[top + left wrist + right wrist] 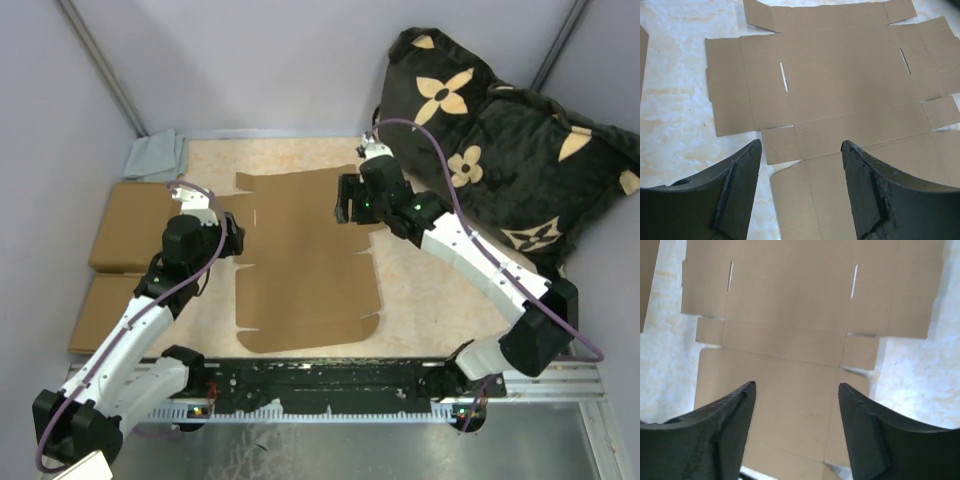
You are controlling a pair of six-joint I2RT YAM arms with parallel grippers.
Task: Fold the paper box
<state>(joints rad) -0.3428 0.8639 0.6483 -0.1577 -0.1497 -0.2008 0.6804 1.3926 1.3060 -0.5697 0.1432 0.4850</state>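
The paper box (300, 260) lies flat and unfolded on the beige table, a brown die-cut sheet with flaps, slots and crease lines. My left gripper (232, 237) hovers over its left edge, open and empty. In the left wrist view the box (840, 75) spreads ahead of that open gripper (801, 145), one side flap between the fingertips. My right gripper (345, 207) hovers over the box's far right part, open and empty. In the right wrist view the box (790, 300) fills the frame under that open gripper (797, 386).
Two smaller brown cardboard blocks (125, 225) (100, 310) lie at the left, close to my left arm. A grey cloth (155, 155) sits at the back left corner. A big black cushion with beige flowers (500, 130) fills the back right. Grey walls enclose the table.
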